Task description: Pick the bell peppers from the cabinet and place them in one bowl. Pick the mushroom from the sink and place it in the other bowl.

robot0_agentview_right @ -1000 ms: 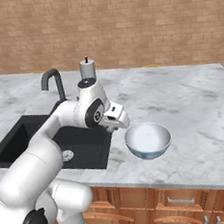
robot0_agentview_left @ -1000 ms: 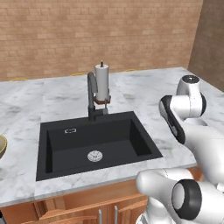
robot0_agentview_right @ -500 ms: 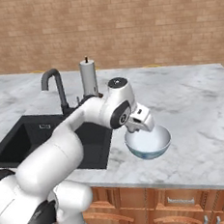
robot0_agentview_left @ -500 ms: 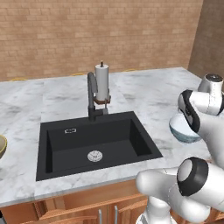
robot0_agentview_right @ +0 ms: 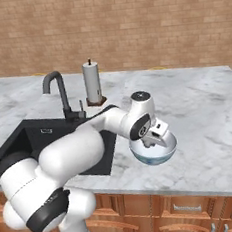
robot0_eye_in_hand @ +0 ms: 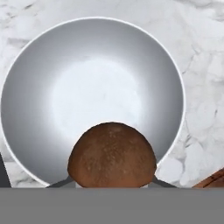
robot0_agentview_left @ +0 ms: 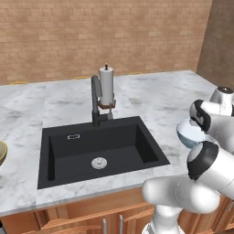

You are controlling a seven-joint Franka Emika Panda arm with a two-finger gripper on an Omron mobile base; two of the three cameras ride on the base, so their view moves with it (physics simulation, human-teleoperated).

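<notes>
A brown round mushroom (robot0_eye_in_hand: 112, 155) sits between the fingertips of my gripper (robot0_eye_in_hand: 111, 183), which is shut on it. Directly beneath it lies a pale blue-white bowl (robot0_eye_in_hand: 94, 87), its inside bare. From the right base view, the gripper (robot0_agentview_right: 157, 135) hovers just over this bowl (robot0_agentview_right: 155, 154) on the marble counter, right of the black sink (robot0_agentview_right: 25, 142). In the left base view the bowl (robot0_agentview_left: 188, 135) is partly covered by my arm. The yellow-cream bowl's rim (robot0_agentview_left: 2, 152) peeks in at the far left edge. The bell peppers are out of view.
A dark arched faucet (robot0_agentview_left: 95, 98) and a paper towel roll (robot0_agentview_left: 106, 86) stand behind the sink basin (robot0_agentview_left: 100, 148), which has a steel drain (robot0_agentview_left: 98, 162). The marble counter (robot0_agentview_right: 203, 109) stretches right of the bowl. Wooden drawers (robot0_agentview_right: 197, 210) run below the counter edge.
My arm has swung right from the sink side, carrying the mushroom from beside the blue-white bowl to directly above it.
</notes>
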